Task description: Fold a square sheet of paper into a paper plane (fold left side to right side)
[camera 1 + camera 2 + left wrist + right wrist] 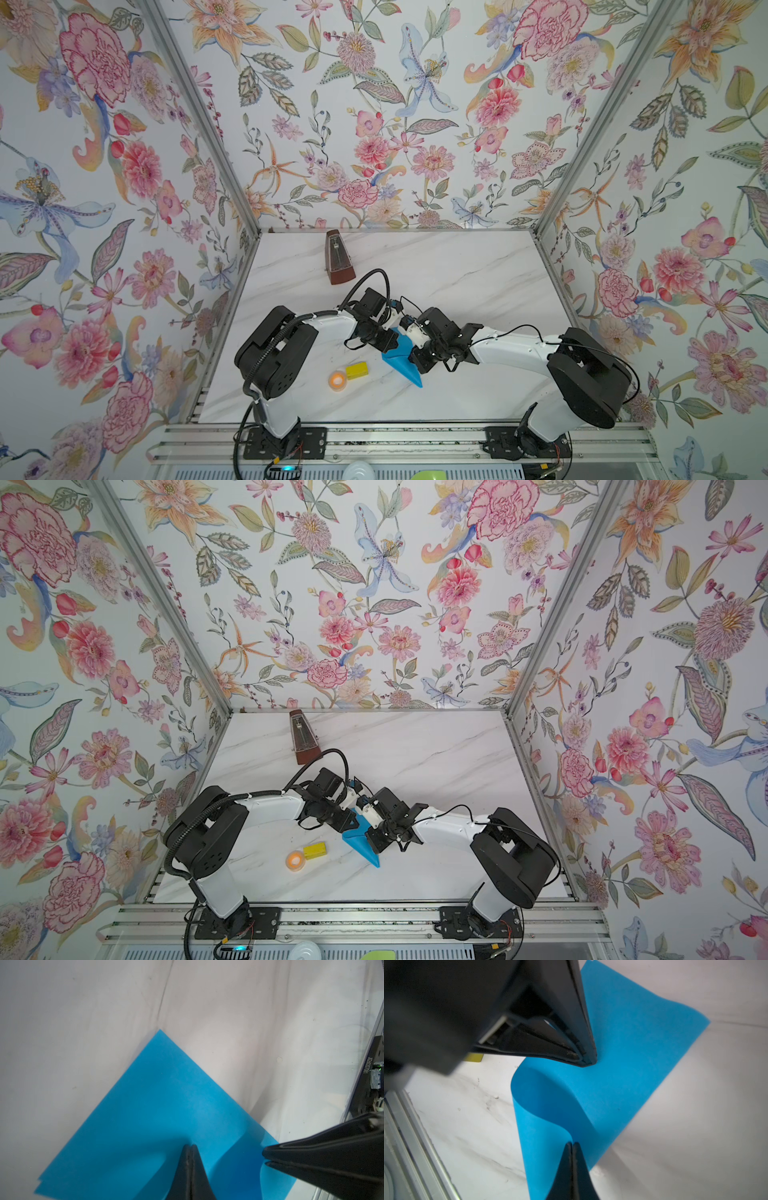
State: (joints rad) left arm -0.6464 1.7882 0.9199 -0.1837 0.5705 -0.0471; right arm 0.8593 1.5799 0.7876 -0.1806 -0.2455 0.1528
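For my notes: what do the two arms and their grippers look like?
Both arms match: the left arm and right arm have glossy white links between bulky black joint housings. Black cables loop along them, a ribbed conduit on the left. The left gripper and right gripper are black wedges tapering to narrow tips.

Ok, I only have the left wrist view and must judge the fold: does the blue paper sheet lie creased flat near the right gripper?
Observer: No. In the right wrist view the bright blue paper sheet curls over in a rounded loop by the right gripper, uncreased.
Operator: Anything else close by?
Observer: In both top views a small yellow block and an orange tape roll lie left of the paper, apart from it.
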